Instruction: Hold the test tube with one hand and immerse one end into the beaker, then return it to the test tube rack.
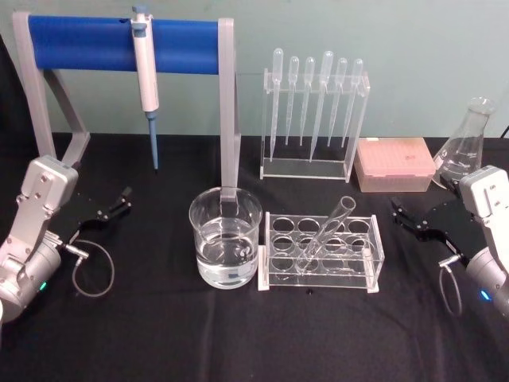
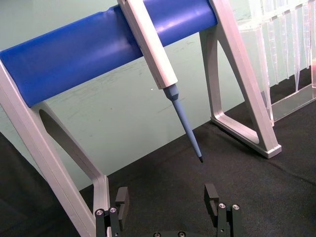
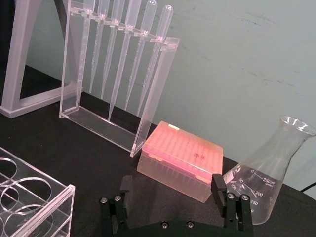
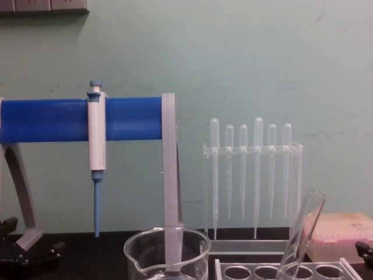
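Note:
The test tube (image 1: 328, 231) leans tilted in a hole of the clear rack (image 1: 374, 263) at the table's centre, open rim up; its upper part also shows in the chest view (image 4: 304, 230). Just left of the rack stands the beaker (image 1: 200, 232), about half full of clear liquid, its spouted rim low in the chest view (image 4: 166, 240). My left gripper (image 1: 121, 201) rests open at the table's left, nothing between its fingers (image 2: 167, 197). On the right, my right gripper (image 1: 400, 213) is also open and empty (image 3: 170, 190), a short way from the rack.
A grey stand with a blue bar (image 1: 87, 36) spans the back left, a micropipette (image 1: 145, 76) hanging from it. Behind the test tube rack stands a rack of plastic pipettes (image 1: 314, 111). A pink tip box (image 1: 394, 163) and a conical flask (image 1: 465, 147) stand back right.

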Action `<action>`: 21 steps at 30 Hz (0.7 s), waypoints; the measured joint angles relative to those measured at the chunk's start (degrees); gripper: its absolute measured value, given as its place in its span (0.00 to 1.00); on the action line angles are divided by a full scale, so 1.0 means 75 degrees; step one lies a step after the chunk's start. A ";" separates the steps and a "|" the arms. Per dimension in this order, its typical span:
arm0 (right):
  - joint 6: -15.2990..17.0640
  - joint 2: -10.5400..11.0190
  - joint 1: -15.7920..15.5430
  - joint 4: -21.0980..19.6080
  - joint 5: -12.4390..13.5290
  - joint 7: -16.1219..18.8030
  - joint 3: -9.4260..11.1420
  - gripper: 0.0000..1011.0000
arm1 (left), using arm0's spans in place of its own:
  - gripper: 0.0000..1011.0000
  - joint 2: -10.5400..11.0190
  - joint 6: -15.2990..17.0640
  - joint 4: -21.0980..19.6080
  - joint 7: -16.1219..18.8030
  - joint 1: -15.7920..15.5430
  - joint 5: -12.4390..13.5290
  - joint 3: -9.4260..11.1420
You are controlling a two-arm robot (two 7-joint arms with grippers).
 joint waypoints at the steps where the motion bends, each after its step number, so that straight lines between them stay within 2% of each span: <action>1: 0.0000 0.0000 0.0000 0.0000 0.0000 0.0000 0.0000 0.99 | 0.99 0.0000 0.0000 0.0000 0.0000 0.0000 0.0000 0.0000; 21: 0.0000 0.0000 -0.0001 0.0000 0.0001 0.0000 0.0000 0.99 | 0.99 0.0000 0.0000 0.0000 0.0000 0.0000 0.0000 0.0000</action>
